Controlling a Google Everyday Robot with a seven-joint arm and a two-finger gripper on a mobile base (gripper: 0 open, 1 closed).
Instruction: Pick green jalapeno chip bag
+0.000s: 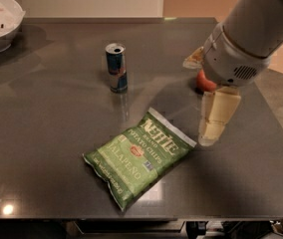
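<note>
Green foil lies flat and ungrasped: the green jalapeno chip bag (pixel 140 156) rests near the middle of the bench's (pixel 42 133) front edge. Your hand (pixel 209 136) hangs just beside the bag's top-right corner, toward the right edge. It is open. Grasping and lifting look left to do.
</note>
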